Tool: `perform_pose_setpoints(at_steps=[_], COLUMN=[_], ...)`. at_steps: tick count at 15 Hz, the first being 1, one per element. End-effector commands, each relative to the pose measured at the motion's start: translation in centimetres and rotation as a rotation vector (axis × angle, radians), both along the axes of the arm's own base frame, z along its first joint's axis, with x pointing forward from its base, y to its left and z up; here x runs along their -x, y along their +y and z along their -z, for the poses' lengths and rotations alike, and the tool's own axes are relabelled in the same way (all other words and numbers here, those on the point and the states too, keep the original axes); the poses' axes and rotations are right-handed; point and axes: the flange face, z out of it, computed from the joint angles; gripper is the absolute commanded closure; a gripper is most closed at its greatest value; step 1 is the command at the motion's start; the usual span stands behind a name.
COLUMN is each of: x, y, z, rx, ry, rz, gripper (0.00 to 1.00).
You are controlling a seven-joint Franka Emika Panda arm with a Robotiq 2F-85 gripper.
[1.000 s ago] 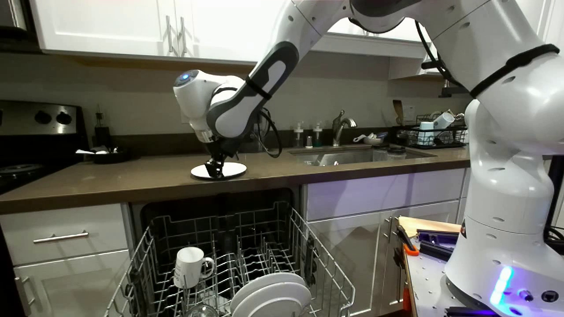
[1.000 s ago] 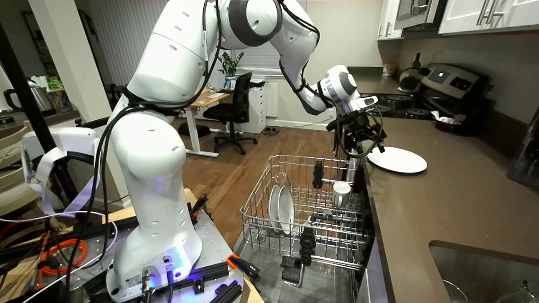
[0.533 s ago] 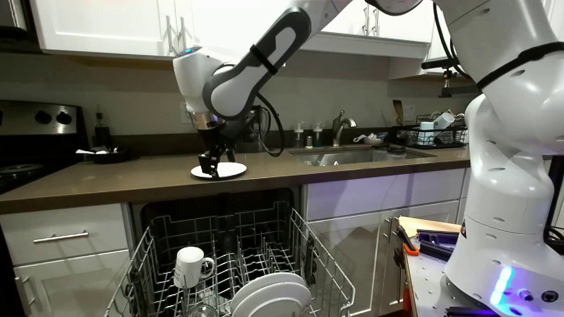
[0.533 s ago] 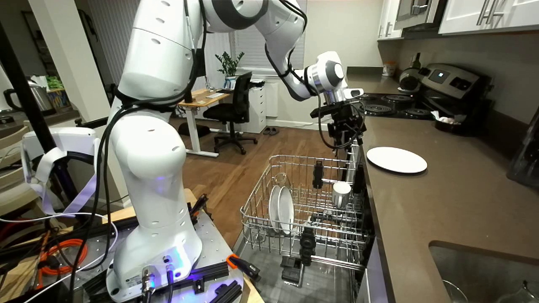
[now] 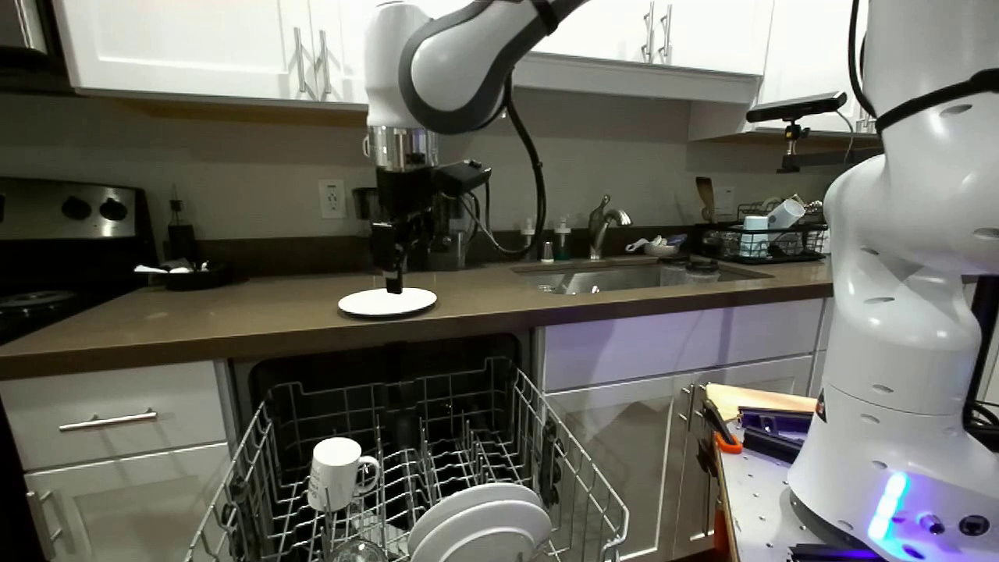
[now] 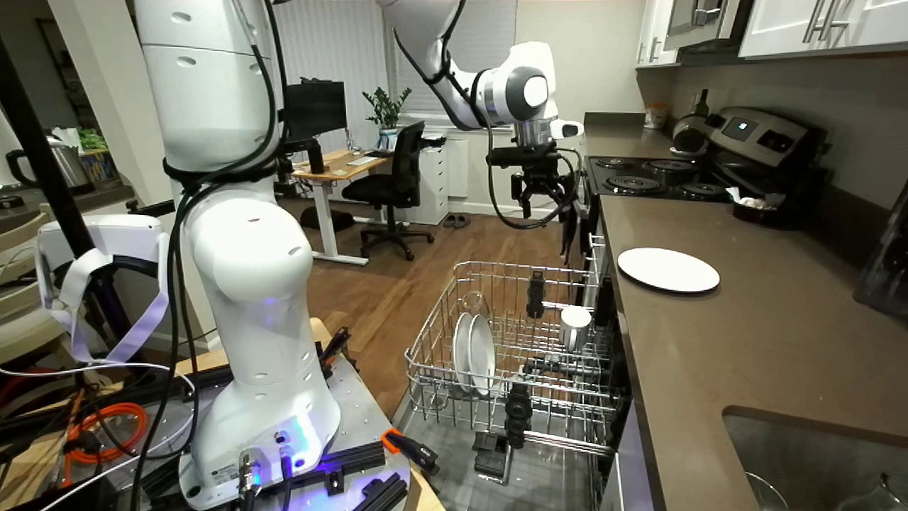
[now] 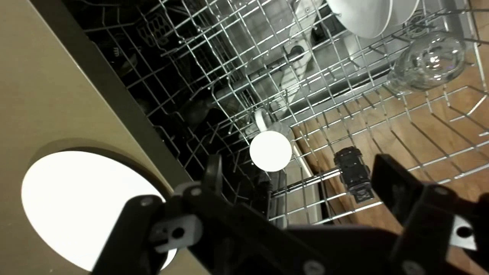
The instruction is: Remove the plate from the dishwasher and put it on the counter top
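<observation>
Brown counter top [image 6: 759, 333], white plate [image 6: 668, 270] laid flat near its front edge, black drying rack [image 5: 782, 254] set near the sink [image 5: 616, 279], what seems a dark bowl [image 5: 195, 279] placed near the stove [image 6: 656, 186]

White round plates [image 6: 668, 270] number three; one lies on the counter top [image 6: 766, 330], two stand in the dishwasher [image 5: 460, 351]; white handled mug [image 5: 334, 474], one. Clear glass vessel [image 7: 431, 63] in the wrist view, one; stove burners [image 6: 633, 186], four; pump bottles [image 5: 562, 246], two; faucet [image 5: 599, 225], one; office chair [image 6: 408, 165], one; potted plant [image 6: 386, 110], one.
</observation>
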Motion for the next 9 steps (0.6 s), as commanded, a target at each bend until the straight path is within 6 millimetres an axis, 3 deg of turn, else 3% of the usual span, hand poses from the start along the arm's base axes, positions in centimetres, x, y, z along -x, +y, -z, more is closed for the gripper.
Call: perform_pose_setpoints(at_steps=[1,5,9], x=[3.4,4.7,4.1], y=[-0.7,-1.2,-0.8], z=[-1.8,-2.3,-2.0], rx=[-0.077,-0.139,-0.133], ry=[-0.007,0.005,0.016], rz=[-0.072,-0.117,-0.099], gripper=[0.00,0.00,0.00])
